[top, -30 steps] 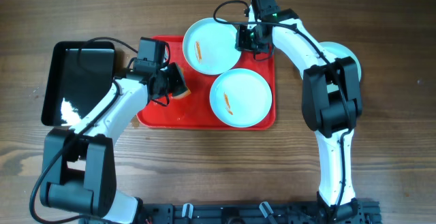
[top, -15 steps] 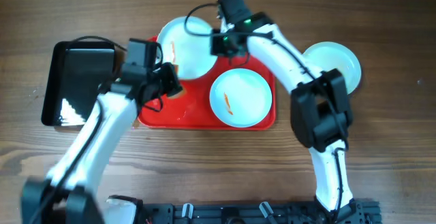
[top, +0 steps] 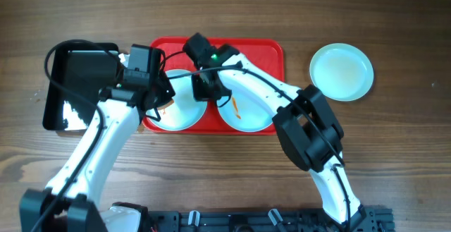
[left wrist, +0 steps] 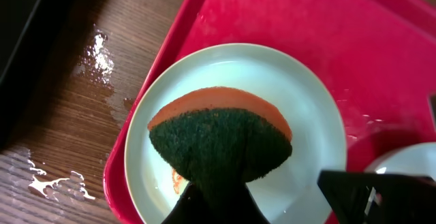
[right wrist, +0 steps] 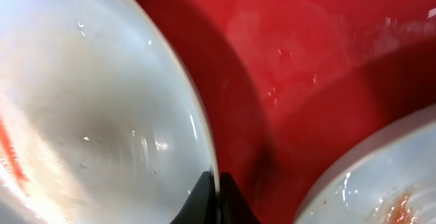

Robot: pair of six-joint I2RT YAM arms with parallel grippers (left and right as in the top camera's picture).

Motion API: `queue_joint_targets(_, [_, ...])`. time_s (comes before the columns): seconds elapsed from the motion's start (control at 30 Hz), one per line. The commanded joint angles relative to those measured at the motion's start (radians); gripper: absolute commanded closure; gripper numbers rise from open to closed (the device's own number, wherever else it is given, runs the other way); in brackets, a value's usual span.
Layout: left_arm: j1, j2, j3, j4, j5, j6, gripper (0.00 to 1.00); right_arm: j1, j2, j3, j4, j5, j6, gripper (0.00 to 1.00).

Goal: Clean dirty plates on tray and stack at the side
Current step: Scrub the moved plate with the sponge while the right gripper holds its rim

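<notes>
The left hand (left wrist: 212, 202) is clamped on a green-and-orange sponge (left wrist: 219, 139) above the left plate (left wrist: 300, 115); whether the sponge touches the plate is unclear. This plate lies at the left edge of the red tray (left wrist: 286, 20) and bears an orange smear (left wrist: 177, 180). The right hand (right wrist: 212, 195) pinches its rim, fingers nearly together. A second plate (top: 246, 116), also smeared, lies beside it. A third plate (top: 342, 71) sits on the table (top: 394, 161), right of the tray.
</notes>
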Motion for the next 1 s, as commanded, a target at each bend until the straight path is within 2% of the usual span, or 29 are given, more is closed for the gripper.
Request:
queue_joint_targets(0.0, [0.0, 0.069, -0.005, 0.008, -0.026, -0.014, 0.96, -0.012, -0.025, -0.051, 0.045, 0.001, 0.072, 0.96])
queue_joint_targets(0.23, [-0.001, 0.096, -0.005, 0.003, -0.021, -0.013, 0.96, -0.065, -0.025, -0.101, 0.16, 0.046, 0.153, 0.96])
queue_joint_targets(0.5, [-0.001, 0.096, -0.005, 0.075, -0.006, -0.013, 0.96, -0.069, -0.025, -0.101, 0.18, 0.043, 0.148, 0.96])
queue_joint_targets(0.6, [-0.001, 0.098, -0.005, 0.102, -0.003, -0.009, 0.96, -0.069, -0.025, -0.101, 0.19, -0.006, 0.1, 0.96])
queue_joint_targets(0.7, [0.0, 0.12, -0.005, 0.148, 0.035, 0.106, 0.96, -0.069, -0.025, -0.101, 0.191, -0.008, 0.098, 0.96])
queue_joint_targets(0.83, [0.0, 0.171, -0.005, 0.175, 0.037, 0.124, 0.96, -0.069, -0.025, -0.101, 0.198, -0.027, 0.094, 0.96])
queue_joint_targets(0.97, [0.0, 0.256, -0.005, 0.272, 0.252, 0.209, 0.96, -0.069, -0.025, -0.101, 0.22, -0.077, 0.064, 0.96])
